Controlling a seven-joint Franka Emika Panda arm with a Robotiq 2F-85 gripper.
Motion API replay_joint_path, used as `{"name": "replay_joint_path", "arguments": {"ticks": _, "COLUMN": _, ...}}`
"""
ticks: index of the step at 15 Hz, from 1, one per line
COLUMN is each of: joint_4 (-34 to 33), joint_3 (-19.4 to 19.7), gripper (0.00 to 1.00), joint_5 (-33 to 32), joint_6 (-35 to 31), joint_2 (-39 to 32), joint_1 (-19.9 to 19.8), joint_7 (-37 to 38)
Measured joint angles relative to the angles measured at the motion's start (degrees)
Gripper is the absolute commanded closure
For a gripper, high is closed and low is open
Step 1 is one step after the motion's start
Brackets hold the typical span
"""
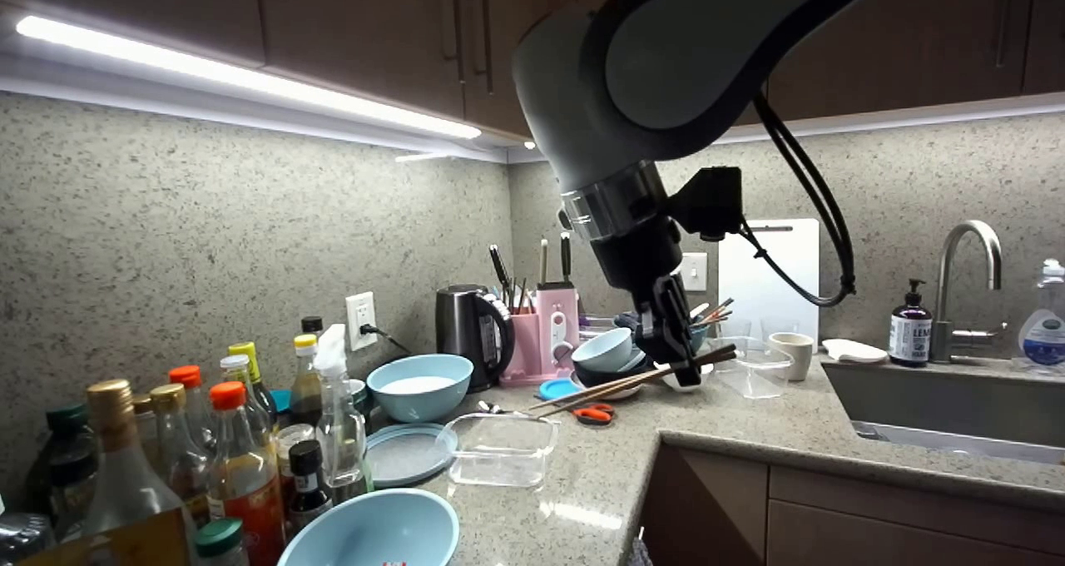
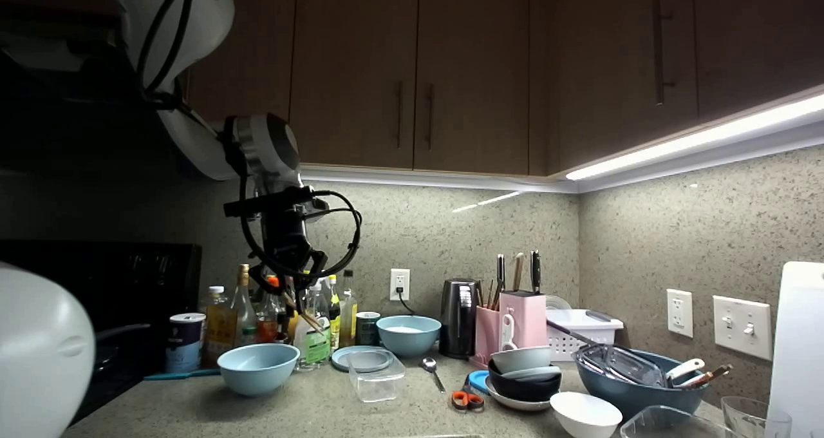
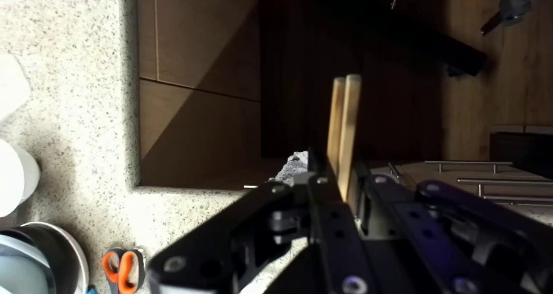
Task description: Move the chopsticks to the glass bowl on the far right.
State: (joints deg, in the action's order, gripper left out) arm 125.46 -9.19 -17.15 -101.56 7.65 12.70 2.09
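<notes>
Black gripper [image 1: 687, 370] pinches both chopsticks [image 3: 349, 121], and I hold them up off the table [image 1: 591, 466]. In an exterior view, I see a blue bowl [image 1: 391, 516] up close. Next comes a clear box [image 1: 499, 470], then orange scissors [image 1: 592, 414]. Past those sit stacked bowls [image 1: 603, 351], and a clear bowl [image 1: 759, 381] near a white cup [image 1: 795, 354]. Farther back, I spot a black kettle [image 1: 460, 333] and a pink knife block [image 1: 546, 333].

a kitchen: sink [image 1: 940, 395], faucet [image 1: 941, 337], kettle [image 1: 458, 333], knife block [image 2: 531, 319].
</notes>
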Motion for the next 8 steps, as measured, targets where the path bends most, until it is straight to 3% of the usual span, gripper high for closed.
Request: {"name": "replay_joint_path", "arguments": {"ticks": 8, "joint_4": 0.5, "joint_3": 4.72, "gripper": 0.92, "joint_5": -14.67, "joint_6": -4.61, "joint_2": -2.26, "joint_1": -6.61, "joint_7": -0.49}}
